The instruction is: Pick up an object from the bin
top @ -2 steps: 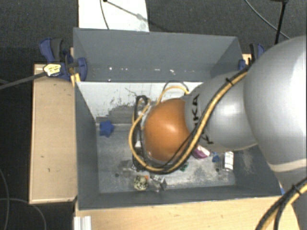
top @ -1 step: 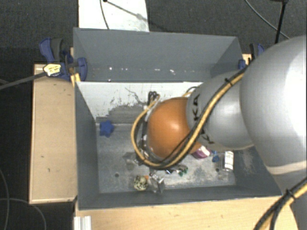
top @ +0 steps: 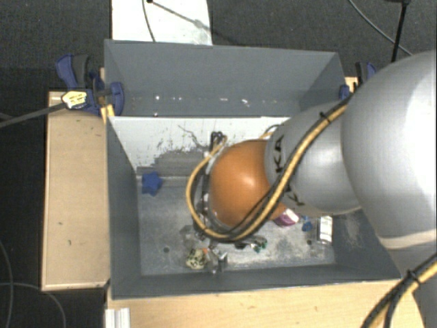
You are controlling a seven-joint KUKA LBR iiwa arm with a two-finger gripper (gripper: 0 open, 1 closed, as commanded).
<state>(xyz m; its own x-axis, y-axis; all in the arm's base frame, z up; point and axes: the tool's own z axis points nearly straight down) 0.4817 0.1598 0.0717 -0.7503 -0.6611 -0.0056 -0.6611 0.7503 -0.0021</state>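
Grey metal bin (top: 126,210), one silver arm (top: 382,156) with one orange wrist cover (top: 235,186), one gripper (top: 210,246) low at front centre, its spread impossible to tell, one pale crumpled object (top: 197,257) just beside it, one white piece (top: 325,229), one blue piece (top: 150,183) and one pink piece (top: 285,218) apart.

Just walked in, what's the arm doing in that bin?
The arm reaches in from the right, its gripper low over the bin front floor beside a small pale crumpled thing. Whether it grips anything is hidden. A blue piece lies left, a magenta thing and a white one right.
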